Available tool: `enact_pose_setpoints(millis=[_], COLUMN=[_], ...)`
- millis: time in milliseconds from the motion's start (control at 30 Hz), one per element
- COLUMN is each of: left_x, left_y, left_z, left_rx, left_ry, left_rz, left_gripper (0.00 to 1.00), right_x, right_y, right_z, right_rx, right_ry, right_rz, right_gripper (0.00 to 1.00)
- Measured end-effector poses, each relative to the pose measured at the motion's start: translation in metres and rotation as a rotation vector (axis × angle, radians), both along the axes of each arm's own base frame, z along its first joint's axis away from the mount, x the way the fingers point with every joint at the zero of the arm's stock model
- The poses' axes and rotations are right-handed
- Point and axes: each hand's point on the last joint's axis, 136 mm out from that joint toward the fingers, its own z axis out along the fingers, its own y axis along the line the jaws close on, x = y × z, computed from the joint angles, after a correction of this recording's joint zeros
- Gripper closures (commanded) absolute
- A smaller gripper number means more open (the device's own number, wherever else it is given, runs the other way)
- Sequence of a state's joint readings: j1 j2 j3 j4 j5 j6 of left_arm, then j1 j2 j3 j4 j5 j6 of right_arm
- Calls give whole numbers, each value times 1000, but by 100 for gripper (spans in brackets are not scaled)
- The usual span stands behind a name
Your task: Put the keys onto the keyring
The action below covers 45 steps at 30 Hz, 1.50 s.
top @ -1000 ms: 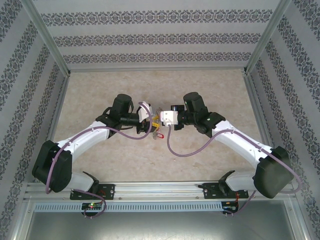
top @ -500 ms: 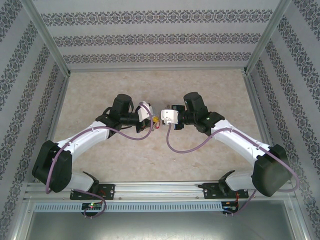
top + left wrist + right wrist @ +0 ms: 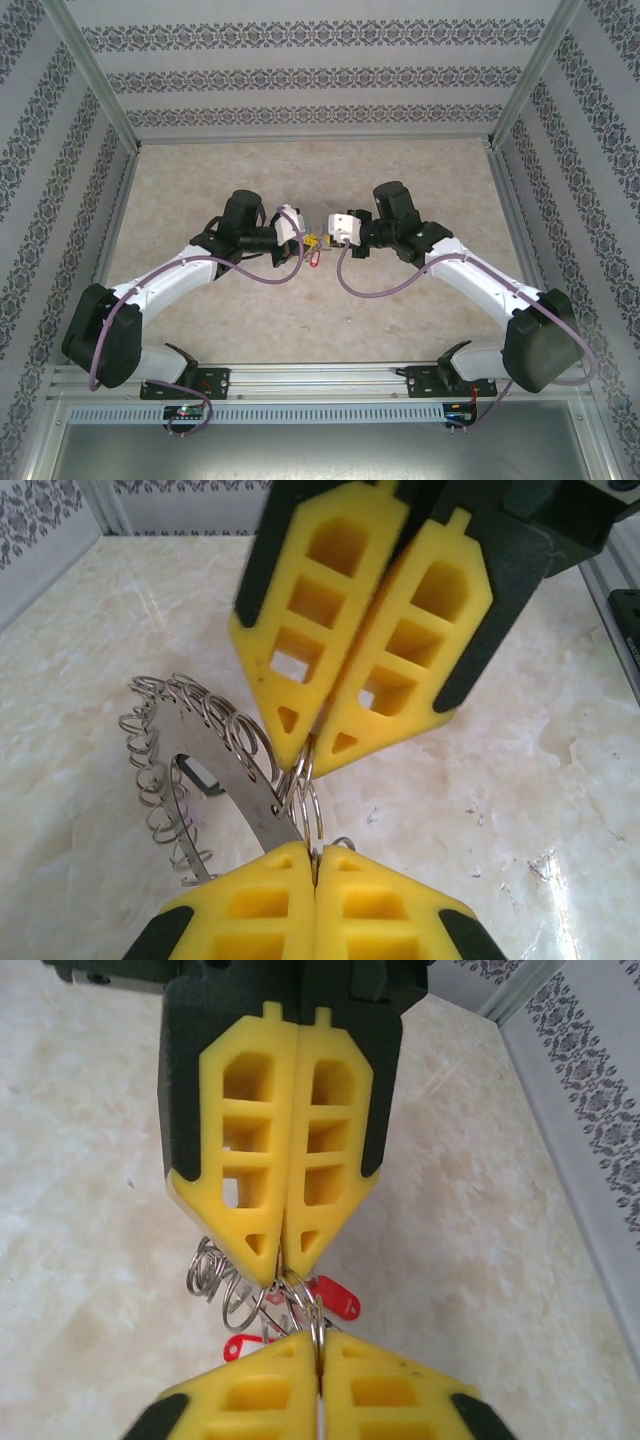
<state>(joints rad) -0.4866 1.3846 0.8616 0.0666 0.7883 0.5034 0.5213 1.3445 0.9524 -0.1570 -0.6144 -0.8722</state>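
Evidently the threading step is in hand: both grippers meet tip to tip over the middle of the marbled tabletop point(image 3: 250, 320), each nipped onto the keyring's wire. The left gripper point(image 3: 315, 852) has its yellow pads point(image 3: 345, 865) pressed together with a coil of the keyring point(image 3: 225, 770) caught between them. The right gripper point(image 3: 308, 752), facing it from 12 o'clock in the left wrist view, likewise looks closed on the wire, its pads all but touching. Red-headed keys point(image 3: 335, 1298) dangle just below the pinch, toward 6 o'clock in the overhead view; whether they are already threaded I cannot tell. Next, I judge, one gripper must hold firm while the other works a key round the coil. The left forearm reaches in from 7 o'clock, the right from 5 o'clock, fingers pointing at each other.
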Motion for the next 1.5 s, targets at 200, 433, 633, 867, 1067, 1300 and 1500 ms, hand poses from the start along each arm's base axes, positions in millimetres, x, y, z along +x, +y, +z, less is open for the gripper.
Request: enact_pose_setpoints(millis=[200, 433, 633, 867, 1067, 1300, 1500], left_x=[-5, -4, -2, 3, 5, 4, 4], left_y=[1, 1, 0, 1, 0, -1, -1], left_z=[-10, -11, -15, -13, -13, -12, -12], left_rx=[10, 9, 1, -26, -34, -42, -43], left_ry=[18, 25, 65, 115, 134, 148, 147], left_rz=[-5, 0, 15, 39, 47, 48, 44], left_gripper=[100, 100, 100, 100, 100, 100, 100], right_x=[2, 3, -5, -15, -16, -17, -6], right_y=[-1, -4, -13, -15, -13, -9, -12], right_z=[-3, 1, 9, 0, 1, -6, -15], right_rx=[43, 77, 114, 145, 157, 136, 101], right_ry=[81, 108, 102, 175, 180, 182, 154], right_rz=[-3, -5, -24, -27, -27, -33, -78], right_gripper=[71, 67, 73, 80, 73, 58, 59])
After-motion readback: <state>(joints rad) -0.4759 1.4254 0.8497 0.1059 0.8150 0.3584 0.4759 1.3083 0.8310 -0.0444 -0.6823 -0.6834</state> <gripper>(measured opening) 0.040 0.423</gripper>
